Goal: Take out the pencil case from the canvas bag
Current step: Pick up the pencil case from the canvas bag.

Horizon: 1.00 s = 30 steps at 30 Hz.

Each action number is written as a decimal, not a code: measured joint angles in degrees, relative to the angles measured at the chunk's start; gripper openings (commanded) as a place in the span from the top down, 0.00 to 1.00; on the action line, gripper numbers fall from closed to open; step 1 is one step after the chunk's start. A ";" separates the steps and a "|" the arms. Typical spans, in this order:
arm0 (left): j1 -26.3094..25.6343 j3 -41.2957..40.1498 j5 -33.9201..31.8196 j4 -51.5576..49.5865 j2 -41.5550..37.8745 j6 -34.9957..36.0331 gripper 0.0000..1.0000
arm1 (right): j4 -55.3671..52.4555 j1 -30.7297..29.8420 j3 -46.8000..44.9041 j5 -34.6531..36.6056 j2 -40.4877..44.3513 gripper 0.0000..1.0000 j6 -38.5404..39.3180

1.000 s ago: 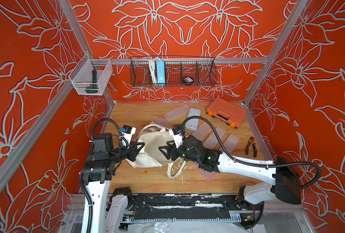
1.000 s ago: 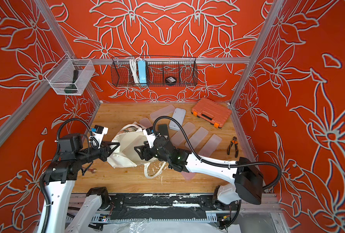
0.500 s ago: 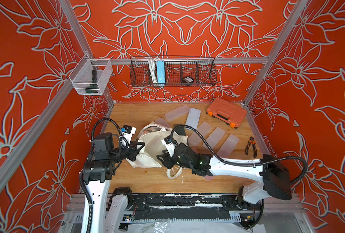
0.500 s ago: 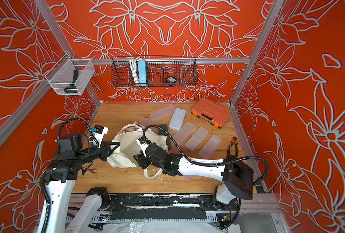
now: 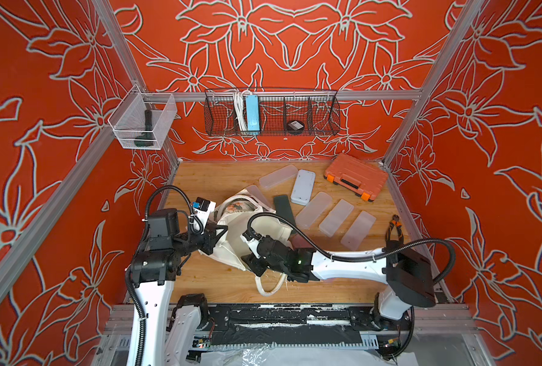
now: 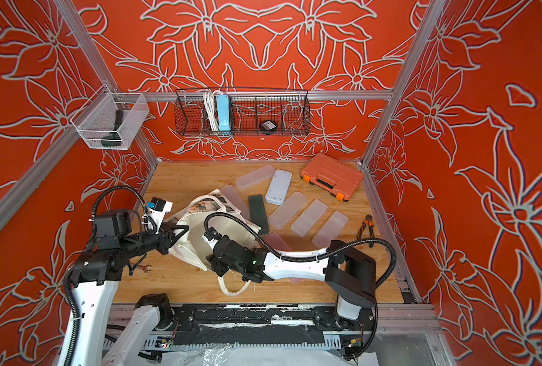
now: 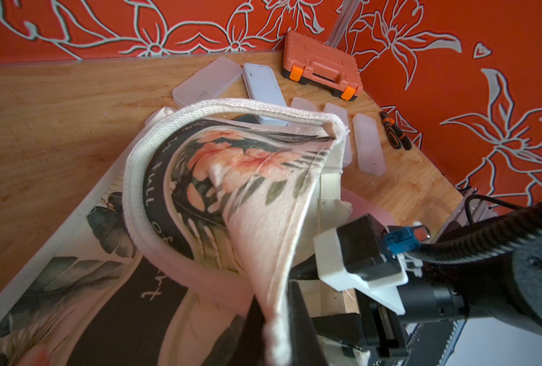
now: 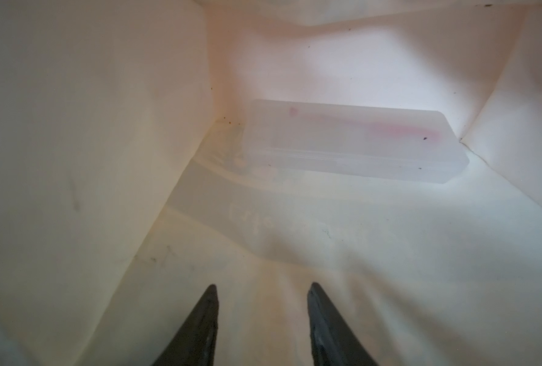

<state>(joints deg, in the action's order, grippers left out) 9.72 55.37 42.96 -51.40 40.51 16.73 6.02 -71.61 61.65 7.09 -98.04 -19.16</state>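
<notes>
Pencil case (image 8: 342, 142) hazy inside canvas bag (image 5: 230, 250) pinched by left hand (image 7: 274, 320); right hand (image 8: 261, 304) agape.

Canvas bag (image 7: 263, 202): coarse woven cloth, matt, weave plainly visible. The printed panel is flat and without gloss. Its handle (image 7: 127, 190) is thick ribbed webbing. In the right wrist view the bag's inner face is smooth and pale.

Pencil case (image 8: 342, 139): frosted translucent plastic, smooth, with a soft sheen.

Right end effector (image 8: 261, 286): fingers matt black.

Tabletop (image 5: 219, 180): grained wood with a light satin finish.

Tool case (image 5: 355, 176): ribbed orange plastic, matt.

Wall basket (image 5: 323, 117): black metal wire.

Frame rail (image 5: 374, 95): brushed metal.
</notes>
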 measured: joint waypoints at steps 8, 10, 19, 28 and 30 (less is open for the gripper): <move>-0.52 0.00 -0.37 -5.86 -0.17 12.28 1.00 | -6.38 -0.11 7.52 0.13 -6.69 0.53 -2.29; -0.72 -0.22 -0.26 -7.23 -0.44 15.43 1.00 | -7.45 -0.11 8.98 0.07 -8.44 0.52 -3.85; -0.90 -3.45 0.24 -10.69 -1.05 25.38 1.00 | -10.40 -0.17 12.52 0.24 -12.66 0.49 -12.26; -1.11 -5.18 0.72 -11.26 -2.12 31.91 1.00 | -7.91 -0.48 10.97 2.19 -12.61 0.40 -21.44; -1.11 -5.99 0.74 -11.10 -2.58 32.76 1.00 | -5.35 -0.46 8.20 2.58 -12.20 0.39 -24.44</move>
<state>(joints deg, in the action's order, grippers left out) 8.60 49.39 43.70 -62.50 37.93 49.50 0.67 -72.07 69.84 9.67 -110.24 -43.59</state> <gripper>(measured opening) 0.099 0.600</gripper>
